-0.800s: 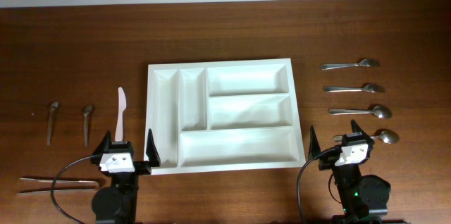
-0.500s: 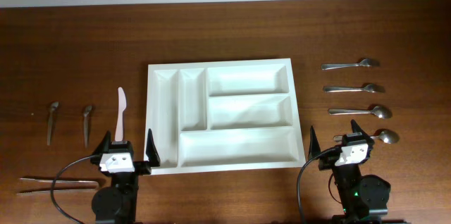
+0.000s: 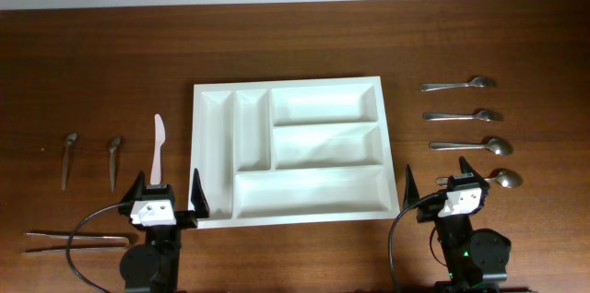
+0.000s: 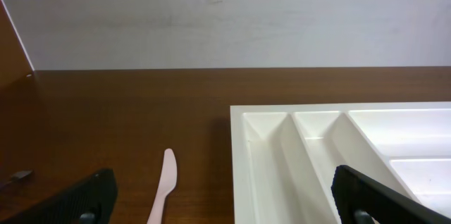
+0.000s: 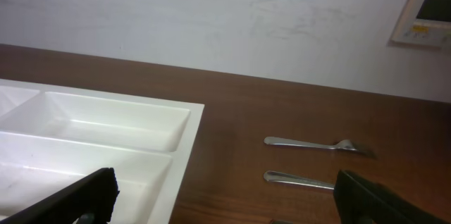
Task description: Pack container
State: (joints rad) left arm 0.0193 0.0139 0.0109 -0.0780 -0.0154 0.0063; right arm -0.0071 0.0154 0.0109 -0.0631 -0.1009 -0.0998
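The white cutlery tray [image 3: 214, 127] lies mid-table with all five compartments bare; it also shows in the left wrist view [image 4: 268, 146] and the right wrist view [image 5: 141, 146]. A pale pink plastic knife [image 3: 159, 146] lies left of it, also in the left wrist view [image 4: 165, 185]. Four metal pieces lie right of it: two forks [image 3: 458, 84] [image 3: 461, 115] and two spoons [image 3: 470, 146] [image 3: 502, 179]. My left gripper [image 3: 169, 187] is open and empty at the tray's front left corner. My right gripper [image 3: 441, 180] is open and empty at its front right corner.
Two small metal utensils [image 3: 69, 157] [image 3: 113, 160] lie at the far left. Metal tongs [image 3: 74, 240] lie at the front left edge. A wall runs behind the table, with a white control panel [image 5: 426, 16] on it.
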